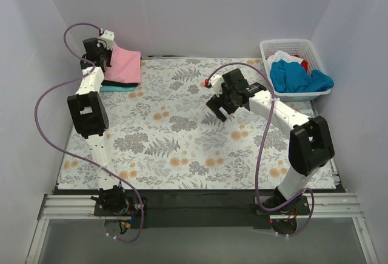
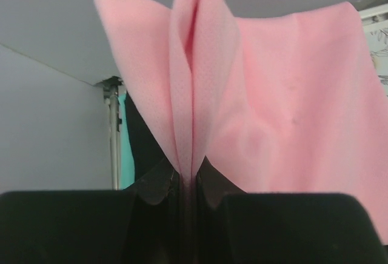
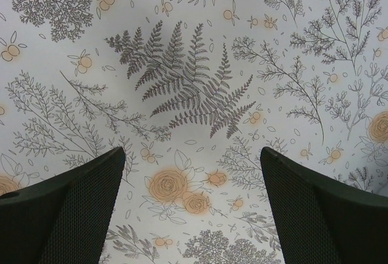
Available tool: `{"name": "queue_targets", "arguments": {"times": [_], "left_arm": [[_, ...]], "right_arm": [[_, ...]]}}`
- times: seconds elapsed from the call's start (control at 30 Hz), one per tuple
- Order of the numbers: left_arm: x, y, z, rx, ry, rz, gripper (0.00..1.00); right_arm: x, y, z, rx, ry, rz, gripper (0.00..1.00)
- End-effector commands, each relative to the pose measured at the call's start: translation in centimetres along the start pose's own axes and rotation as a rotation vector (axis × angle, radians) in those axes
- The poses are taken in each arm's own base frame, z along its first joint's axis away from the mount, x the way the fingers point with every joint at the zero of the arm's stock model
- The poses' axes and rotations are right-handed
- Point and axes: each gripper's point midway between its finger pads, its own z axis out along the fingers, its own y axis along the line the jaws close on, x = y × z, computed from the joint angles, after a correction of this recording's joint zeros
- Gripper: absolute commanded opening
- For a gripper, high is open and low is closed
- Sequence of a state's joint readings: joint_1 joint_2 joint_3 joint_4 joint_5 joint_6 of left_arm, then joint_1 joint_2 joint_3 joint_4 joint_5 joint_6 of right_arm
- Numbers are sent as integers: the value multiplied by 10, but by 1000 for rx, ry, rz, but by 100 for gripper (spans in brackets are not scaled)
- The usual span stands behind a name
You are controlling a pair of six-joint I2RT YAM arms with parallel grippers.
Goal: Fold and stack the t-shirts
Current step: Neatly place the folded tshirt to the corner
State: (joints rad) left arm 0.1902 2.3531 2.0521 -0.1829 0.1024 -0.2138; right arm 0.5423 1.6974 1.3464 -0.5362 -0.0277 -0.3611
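Note:
A folded pink t-shirt (image 1: 124,65) lies at the far left corner on top of a black t-shirt and a teal t-shirt (image 1: 113,88). My left gripper (image 1: 104,49) is shut on the pink shirt's left edge; in the left wrist view the pink cloth (image 2: 285,106) rises in a pinched fold from between the closed jaws, with black cloth (image 2: 142,143) and teal cloth (image 2: 126,155) behind. My right gripper (image 1: 219,110) is open and empty above the middle of the floral tablecloth (image 3: 194,88). More t-shirts, blue (image 1: 297,77), white and red, are heaped in the basket.
A white lattice basket (image 1: 271,51) stands at the far right corner. White walls close in the table on three sides. The left arm's purple cable loops over the table's left side.

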Motion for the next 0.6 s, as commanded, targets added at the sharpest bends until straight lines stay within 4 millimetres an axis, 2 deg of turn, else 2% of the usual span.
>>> {"name": "queue_targets", "arguments": {"times": [0.0,0.13,0.17,0.23,0.27,0.3,0.33,0.4,0.43,0.47,0.53,0.57], "left_arm": [[-26,24,-3,-44,-109,66,0],[-18,31,2,-58,-111,89,1],[-18,32,3,-65,-110,95,6],[-14,36,7,-85,-96,87,25],[-11,35,7,-81,-80,80,44],[-12,37,6,-91,-78,63,50],[-21,42,1,-106,-92,55,62],[-34,49,-8,-120,-113,37,78],[-57,59,-20,-138,-155,30,78],[-68,65,-28,-147,-165,22,79],[-90,71,-42,-155,-187,-33,79],[-113,73,-60,-128,-196,-55,79]], "right_arm": [[-12,-6,-5,13,-24,19,98],[-13,-6,-5,10,-24,19,98],[-13,-6,-6,8,-24,19,98],[-14,-5,-7,5,-24,24,98],[-15,-6,-8,3,-25,27,98],[-15,-5,-8,-11,-27,33,98],[-18,-5,-11,-18,-31,40,98],[-21,-11,-17,-35,-50,80,98],[-23,-15,-21,-36,-62,95,98],[-25,-27,-26,-25,-78,129,98],[-29,-35,-36,-28,-111,157,98],[-30,-47,-46,-10,-133,181,98]]}}
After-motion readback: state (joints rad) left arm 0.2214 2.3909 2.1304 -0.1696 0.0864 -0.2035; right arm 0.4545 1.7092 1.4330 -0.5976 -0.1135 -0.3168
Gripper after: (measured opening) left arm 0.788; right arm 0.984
